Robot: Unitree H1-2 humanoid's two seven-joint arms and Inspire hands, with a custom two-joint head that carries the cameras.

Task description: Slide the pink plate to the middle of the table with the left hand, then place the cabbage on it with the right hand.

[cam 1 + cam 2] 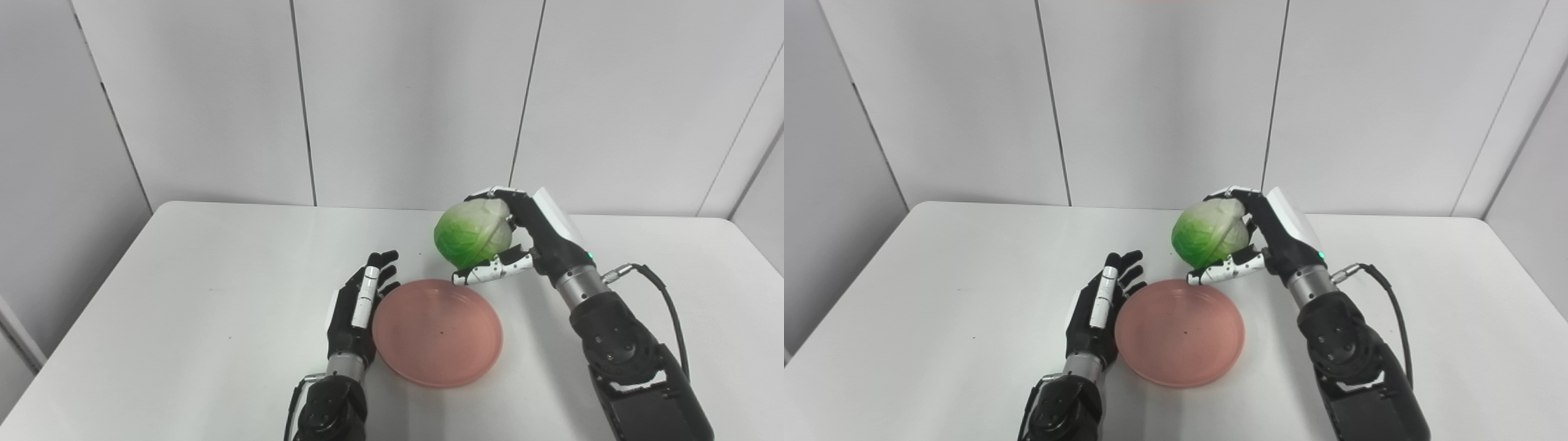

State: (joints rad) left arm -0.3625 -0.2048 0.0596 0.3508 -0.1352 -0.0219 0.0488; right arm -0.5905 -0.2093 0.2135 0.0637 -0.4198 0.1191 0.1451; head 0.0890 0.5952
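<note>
The pink plate (437, 331) lies flat near the middle of the white table (184, 294), toward the front. My left hand (360, 307) is open, its fingers stretched out along the plate's left rim, holding nothing. My right hand (527, 242) is shut on the green cabbage (471, 233), fingers over its top and thumb beneath it. The cabbage hangs above the table just beyond the plate's far right rim. In the right eye view the cabbage (1208, 232) sits behind the plate (1179, 331).
Grey wall panels (404, 98) stand right behind the table's far edge. A black cable (664, 306) loops off the right wrist. Bare tabletop stretches to the left and to the right of the arms.
</note>
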